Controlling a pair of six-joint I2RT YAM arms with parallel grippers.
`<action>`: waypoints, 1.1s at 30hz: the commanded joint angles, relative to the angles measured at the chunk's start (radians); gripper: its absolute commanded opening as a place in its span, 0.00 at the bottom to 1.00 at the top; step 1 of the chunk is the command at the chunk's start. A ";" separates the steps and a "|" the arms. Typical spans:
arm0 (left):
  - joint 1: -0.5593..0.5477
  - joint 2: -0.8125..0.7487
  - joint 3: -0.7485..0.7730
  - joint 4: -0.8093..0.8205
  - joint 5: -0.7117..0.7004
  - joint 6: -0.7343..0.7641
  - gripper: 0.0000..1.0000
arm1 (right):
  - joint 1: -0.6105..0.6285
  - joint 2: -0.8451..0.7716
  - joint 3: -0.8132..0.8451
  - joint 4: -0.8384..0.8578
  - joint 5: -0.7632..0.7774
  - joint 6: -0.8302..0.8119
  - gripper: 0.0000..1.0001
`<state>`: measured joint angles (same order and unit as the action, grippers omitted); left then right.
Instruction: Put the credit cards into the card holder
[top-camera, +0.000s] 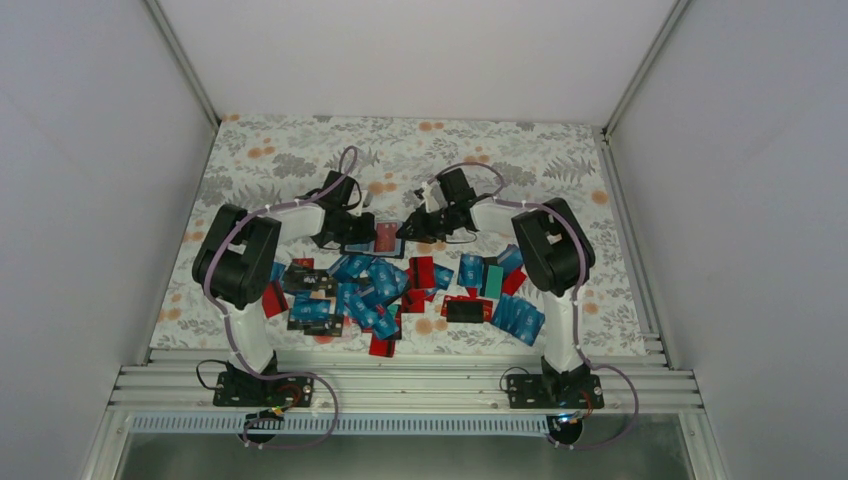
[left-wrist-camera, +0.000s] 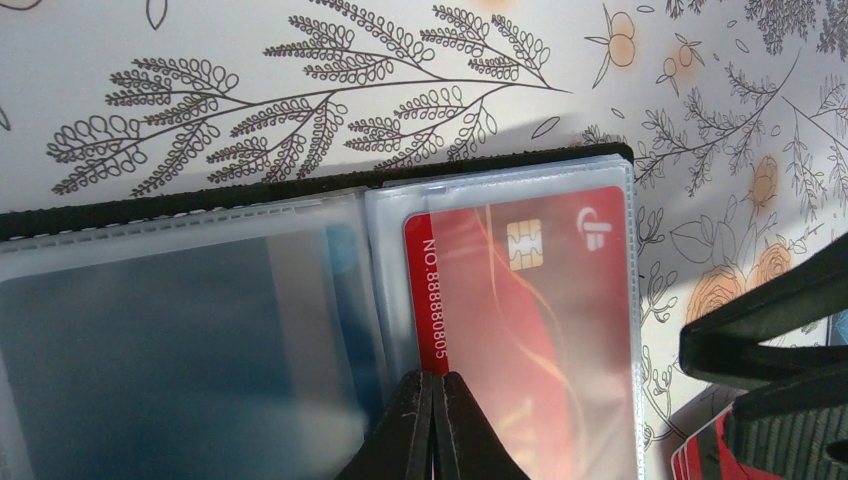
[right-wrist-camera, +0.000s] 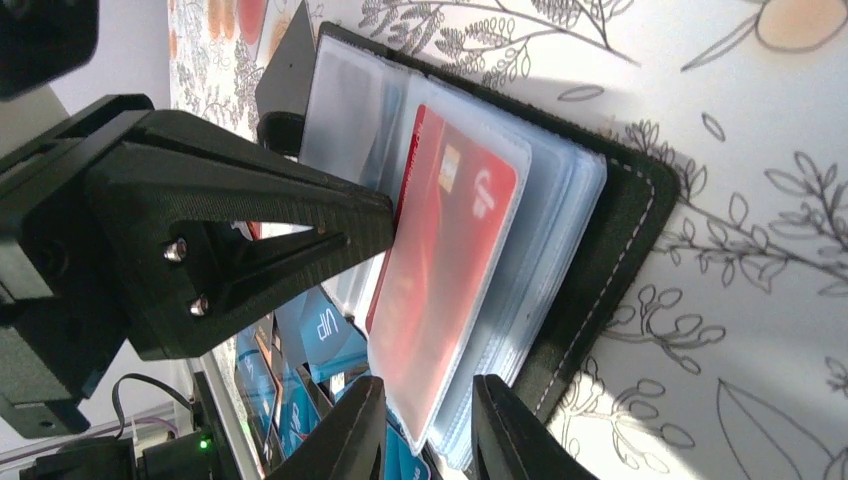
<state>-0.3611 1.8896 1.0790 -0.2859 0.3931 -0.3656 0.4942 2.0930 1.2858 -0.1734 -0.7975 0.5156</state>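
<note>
**A:** What's in the card holder (top-camera: 372, 241)?

**B:** It lies open on the tabletop (top-camera: 300, 150). One red credit card (left-wrist-camera: 530, 320) with a gold chip sits in a clear sleeve (left-wrist-camera: 395, 260).

**A:** And the hands?

**B:** The left hand (left-wrist-camera: 435, 385) is pinched closed, tips at the card's edge by the spine. The right hand (right-wrist-camera: 430, 392) stands narrow, straddling that sleeve's corner. I can't tell if it grips.

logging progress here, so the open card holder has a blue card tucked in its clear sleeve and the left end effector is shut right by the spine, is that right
Not quite. The card tucked in the clear sleeve of the open card holder is red, not blue, as the left wrist view shows. The left end effector is indeed shut right by the spine.
</note>
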 joint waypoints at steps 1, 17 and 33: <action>-0.005 0.023 -0.003 -0.007 -0.028 0.014 0.02 | -0.002 0.026 0.047 0.002 -0.011 0.007 0.24; -0.007 0.020 -0.013 0.002 -0.026 0.014 0.02 | 0.009 0.069 0.075 -0.001 -0.009 0.016 0.26; -0.007 0.027 -0.014 0.006 -0.022 0.016 0.02 | 0.021 0.108 0.124 -0.018 -0.016 0.015 0.27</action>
<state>-0.3618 1.8896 1.0790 -0.2829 0.3923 -0.3656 0.5034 2.1784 1.3750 -0.1768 -0.8047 0.5312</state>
